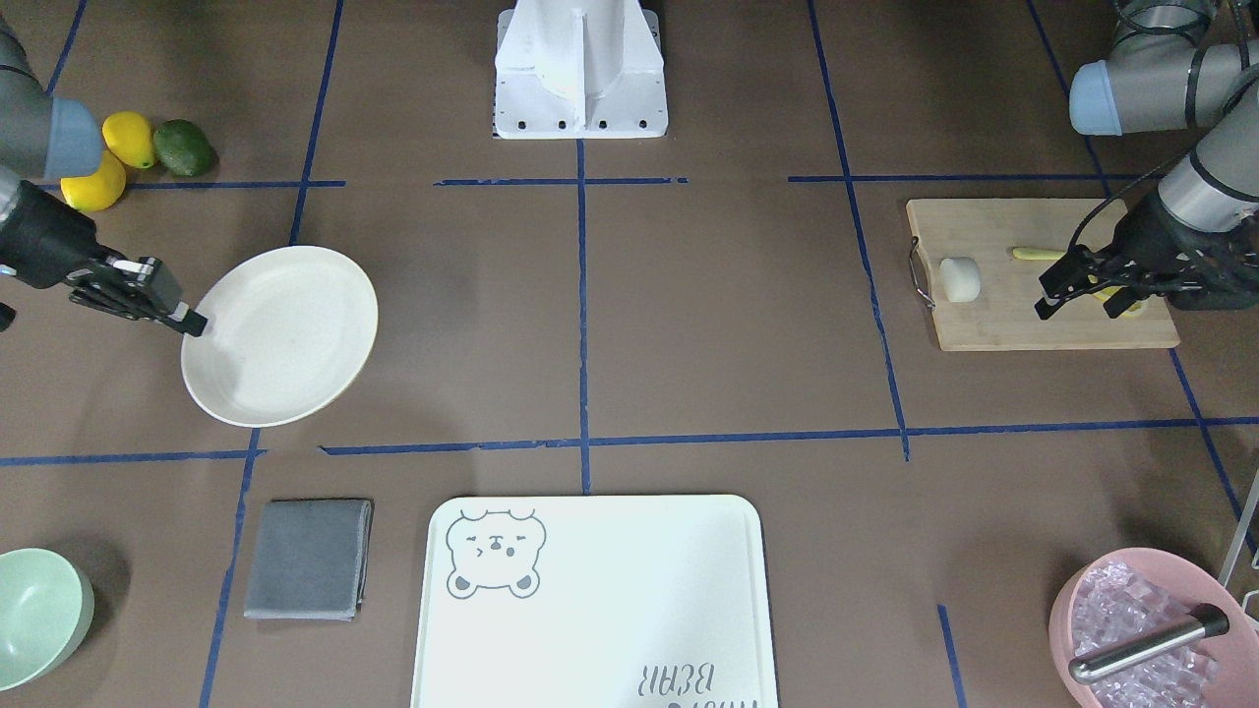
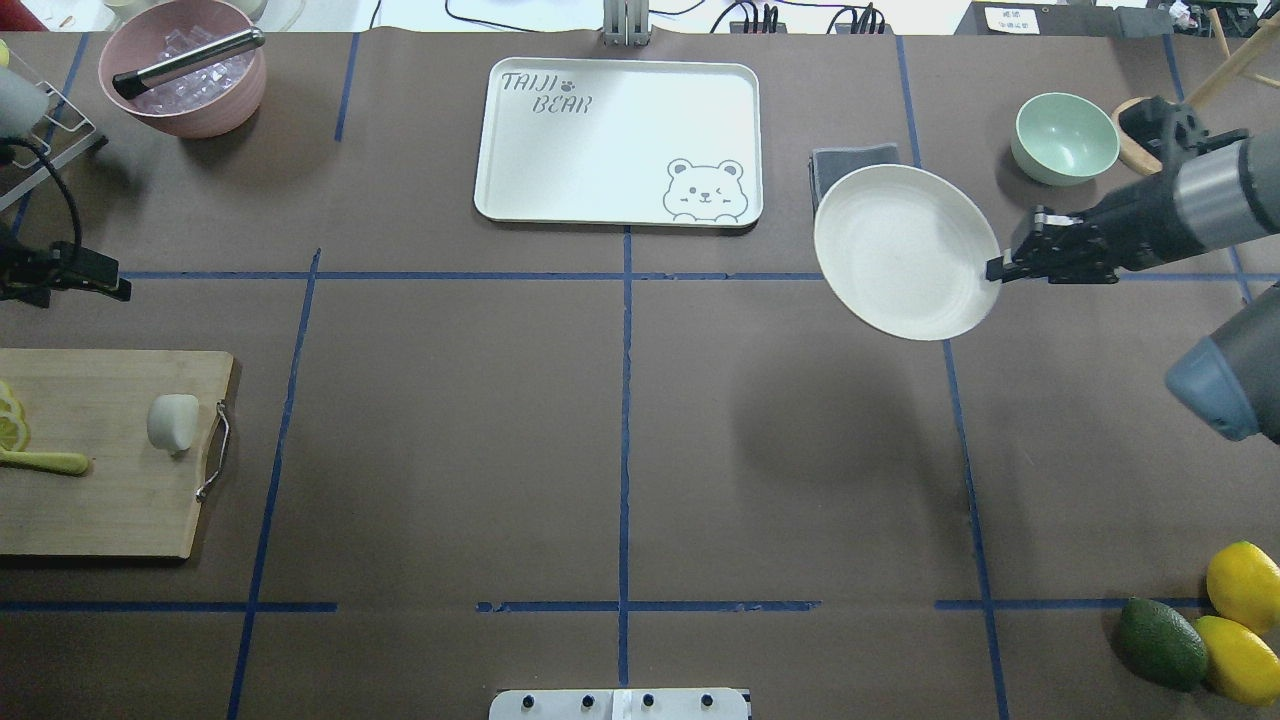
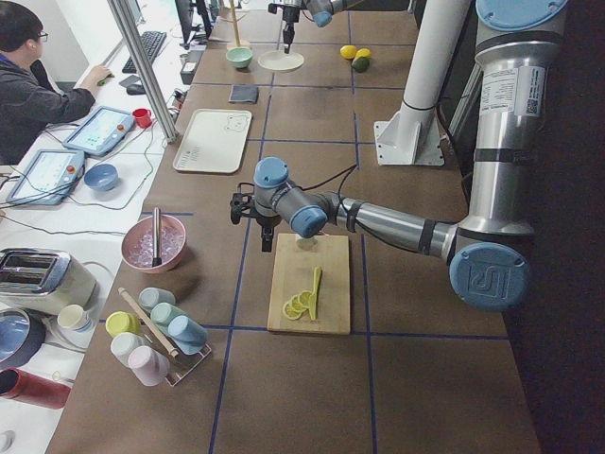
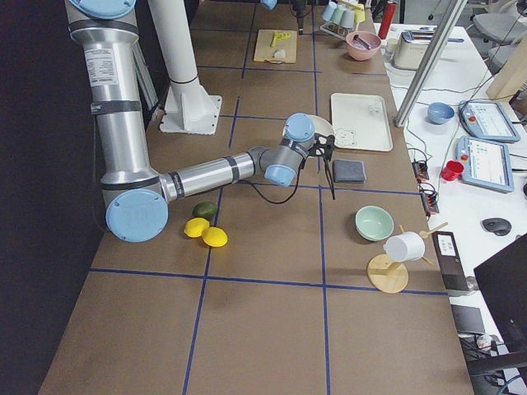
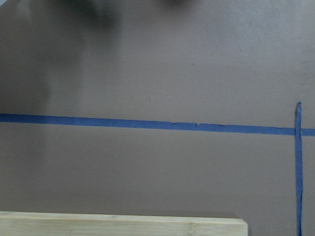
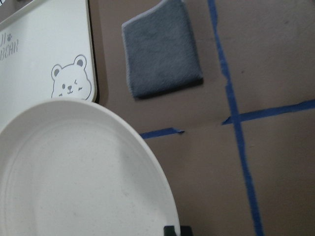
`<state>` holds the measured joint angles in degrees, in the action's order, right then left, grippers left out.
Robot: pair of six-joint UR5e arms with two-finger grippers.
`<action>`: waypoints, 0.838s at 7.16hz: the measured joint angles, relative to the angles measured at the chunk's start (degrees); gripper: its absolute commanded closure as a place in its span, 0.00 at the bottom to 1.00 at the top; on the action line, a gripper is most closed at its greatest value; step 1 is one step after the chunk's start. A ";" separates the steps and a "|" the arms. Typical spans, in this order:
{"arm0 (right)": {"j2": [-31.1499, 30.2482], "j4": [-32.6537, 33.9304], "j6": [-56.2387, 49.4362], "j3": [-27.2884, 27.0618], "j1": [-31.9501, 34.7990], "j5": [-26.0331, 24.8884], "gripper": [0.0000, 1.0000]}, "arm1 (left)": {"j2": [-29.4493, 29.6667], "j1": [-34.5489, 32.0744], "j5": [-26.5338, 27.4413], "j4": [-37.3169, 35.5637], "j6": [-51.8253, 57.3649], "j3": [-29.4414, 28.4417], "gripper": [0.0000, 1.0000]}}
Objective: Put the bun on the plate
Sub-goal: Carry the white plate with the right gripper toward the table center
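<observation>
The white bun [image 1: 960, 279] [image 2: 172, 420] lies on the wooden cutting board [image 1: 1043, 324], near its handle end. My left gripper [image 1: 1079, 305] hangs open above the board's long edge on the tray side, apart from the bun and holding nothing. On the opposite side of the table, my right gripper [image 1: 189, 321] [image 2: 996, 268] is shut on the rim of the cream-white plate [image 1: 280, 334] [image 2: 905, 250]. The plate is raised off the table and casts a shadow below it. The right wrist view shows the plate [image 6: 78, 177] bare.
A bear-printed tray [image 1: 590, 610] and a folded grey cloth [image 1: 310, 559] lie on the far side. A mint bowl [image 2: 1066, 138] sits beyond the plate. A pink bowl [image 1: 1146, 629] holds ice and a tool. Lemons and an avocado [image 2: 1161, 642] sit near the robot's right.
</observation>
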<state>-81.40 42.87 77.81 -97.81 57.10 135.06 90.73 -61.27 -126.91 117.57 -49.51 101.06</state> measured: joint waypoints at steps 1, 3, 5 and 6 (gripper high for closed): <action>1.99 3.43 1.51 -1.21 -3.66 -2.85 1.00 | -0.01 2.33 1.81 0.08 -2.57 1.18 0.00; 5.96 13.74 2.34 -4.79 -11.93 -10.13 0.99 | -0.16 6.96 6.33 0.11 -6.02 2.06 0.00; 11.57 23.06 2.42 -5.67 -18.73 -16.90 0.99 | -1.00 8.38 7.71 0.18 -6.52 2.14 0.00; 13.79 26.74 2.48 -5.69 -21.26 -19.44 0.99 | -1.23 8.55 7.85 0.20 -6.58 2.18 0.00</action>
<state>-67.61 69.61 80.29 -103.50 35.84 115.62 89.50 -52.72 -119.06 117.76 -56.09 103.23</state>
